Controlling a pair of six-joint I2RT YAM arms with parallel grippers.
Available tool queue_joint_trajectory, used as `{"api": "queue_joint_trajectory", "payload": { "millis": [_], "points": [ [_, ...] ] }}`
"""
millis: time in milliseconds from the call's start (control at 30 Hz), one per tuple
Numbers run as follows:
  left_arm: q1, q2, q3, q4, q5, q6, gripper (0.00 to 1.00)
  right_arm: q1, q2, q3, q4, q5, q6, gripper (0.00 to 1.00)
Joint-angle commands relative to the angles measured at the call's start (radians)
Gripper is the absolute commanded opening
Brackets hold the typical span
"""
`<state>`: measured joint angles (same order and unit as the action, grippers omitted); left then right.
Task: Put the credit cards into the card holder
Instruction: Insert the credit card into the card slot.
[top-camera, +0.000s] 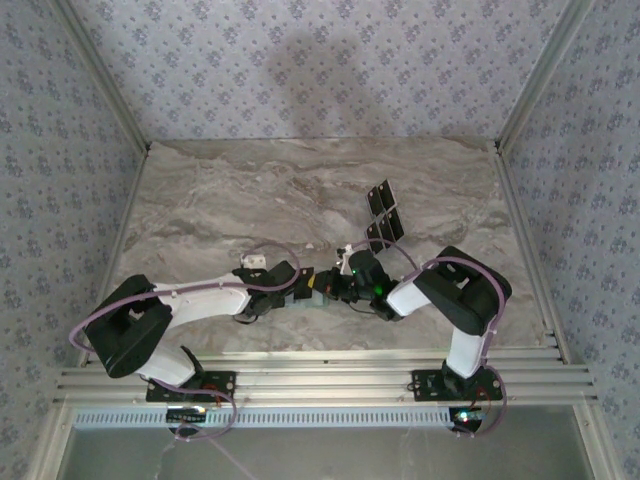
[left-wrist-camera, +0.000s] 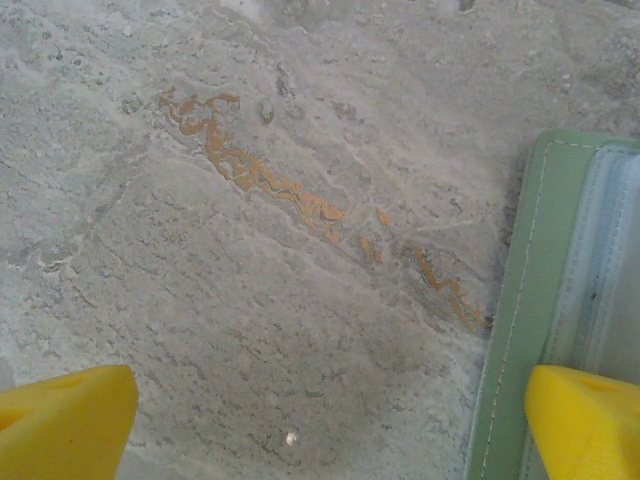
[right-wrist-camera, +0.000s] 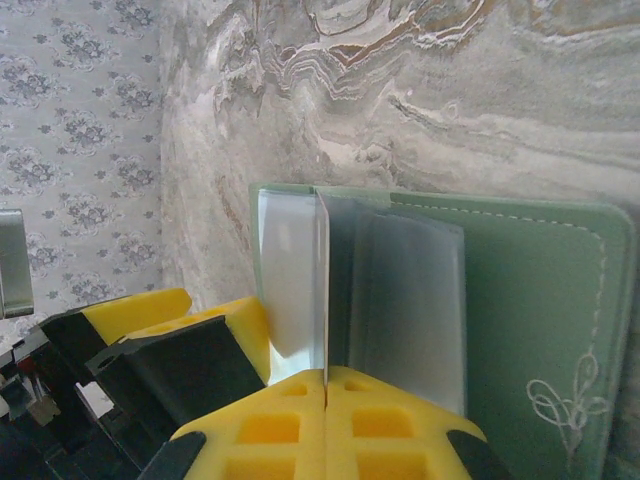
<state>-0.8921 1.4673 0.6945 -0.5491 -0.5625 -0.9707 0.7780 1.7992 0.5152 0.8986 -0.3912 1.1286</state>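
Observation:
The card holder (right-wrist-camera: 520, 300), a pale green wallet, lies open on the marble table with its clear inner slots facing up. My right gripper (right-wrist-camera: 325, 375) is shut on a thin translucent slot flap that stands up from the holder. My left gripper (left-wrist-camera: 325, 420) is open and low over the table, and its right fingertip (left-wrist-camera: 585, 420) rests over the card holder's stitched edge (left-wrist-camera: 525, 300). In the top view both grippers meet at the near middle, left gripper (top-camera: 303, 285) and right gripper (top-camera: 338, 288). The black credit cards (top-camera: 384, 212) lie in a short row behind the right gripper, apart from both.
The marble tabletop (top-camera: 250, 190) stretches away behind the arms. Patterned walls with metal rails (top-camera: 125, 130) close in the left, right and back sides. A slotted metal strip (top-camera: 320, 375) carries both arm bases at the near edge.

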Motion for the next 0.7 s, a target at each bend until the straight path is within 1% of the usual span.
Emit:
{"api": "queue_joint_trajectory", "payload": {
  "millis": [0,333,667],
  "points": [
    [-0.004,0.009,-0.026,-0.043,0.007,-0.003,1.00,0.005,0.021,-0.013,0.011,-0.009,-0.027,0.00],
    [-0.004,0.005,-0.029,-0.043,0.004,-0.005,1.00,0.006,0.027,-0.035,0.017,-0.012,-0.034,0.00],
    [-0.004,0.007,-0.026,-0.043,0.004,-0.005,1.00,0.021,0.060,-0.014,0.017,-0.027,-0.034,0.00]
  ]
}}
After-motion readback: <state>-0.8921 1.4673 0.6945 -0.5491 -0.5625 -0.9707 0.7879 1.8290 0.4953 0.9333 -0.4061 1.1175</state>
